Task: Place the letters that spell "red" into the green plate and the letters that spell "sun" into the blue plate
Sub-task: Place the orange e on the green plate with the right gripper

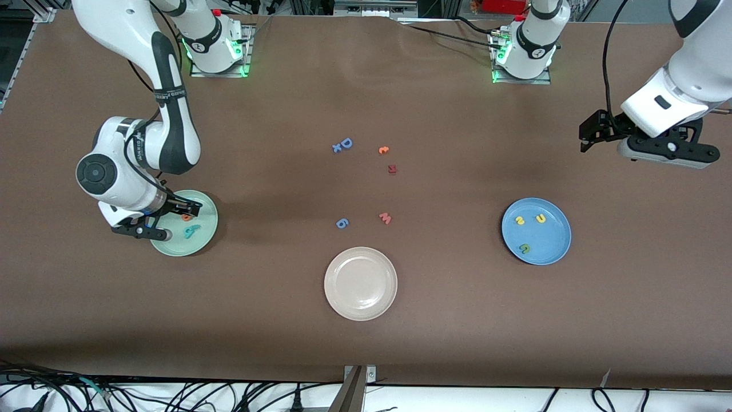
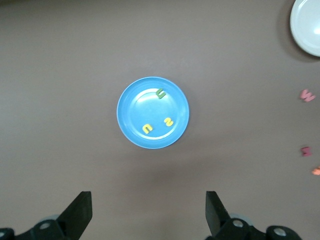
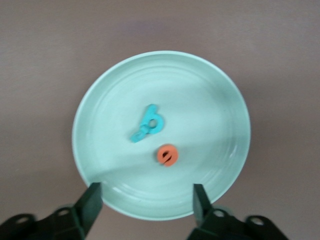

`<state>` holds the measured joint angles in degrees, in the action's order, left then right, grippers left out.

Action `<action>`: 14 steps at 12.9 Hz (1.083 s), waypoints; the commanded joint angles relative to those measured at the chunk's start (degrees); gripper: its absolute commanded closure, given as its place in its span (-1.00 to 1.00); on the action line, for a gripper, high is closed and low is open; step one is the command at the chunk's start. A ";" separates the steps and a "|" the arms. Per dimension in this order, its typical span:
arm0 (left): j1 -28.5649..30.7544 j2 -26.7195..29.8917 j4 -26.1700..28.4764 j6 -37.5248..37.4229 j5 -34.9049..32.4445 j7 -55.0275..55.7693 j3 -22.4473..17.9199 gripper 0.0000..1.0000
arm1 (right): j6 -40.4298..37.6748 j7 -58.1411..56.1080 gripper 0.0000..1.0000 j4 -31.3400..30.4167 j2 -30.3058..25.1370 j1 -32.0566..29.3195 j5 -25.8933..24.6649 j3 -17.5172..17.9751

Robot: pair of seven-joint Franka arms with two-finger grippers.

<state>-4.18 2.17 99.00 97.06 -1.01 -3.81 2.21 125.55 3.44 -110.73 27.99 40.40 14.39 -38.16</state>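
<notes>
The orange "e" (image 3: 166,154) lies in the green plate (image 3: 220,95), beside the teal "d" (image 3: 152,118) and the teal "r" (image 3: 138,134), which touch each other. My right gripper (image 3: 147,197) hangs just over that plate with its fingers spread, holding nothing. The blue plate (image 2: 131,125) holds the yellow "s" (image 2: 169,121), yellow "u" (image 2: 147,128) and green "n" (image 2: 160,93). My left gripper (image 2: 148,212) waits spread, high above the left arm's end of the table. I judge both words done; nothing seems left to sort.
</notes>
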 commanded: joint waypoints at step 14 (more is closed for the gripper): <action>0.75 -1.91 -4.08 -5.30 2.15 -0.85 -0.54 -1.00 | -29.40 11.50 -1.00 19.06 -8.28 -11.88 -6.09 15.42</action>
<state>-3.65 1.14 96.84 93.37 -0.51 -3.81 1.60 97.50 12.68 -91.31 24.54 35.81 12.87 -31.48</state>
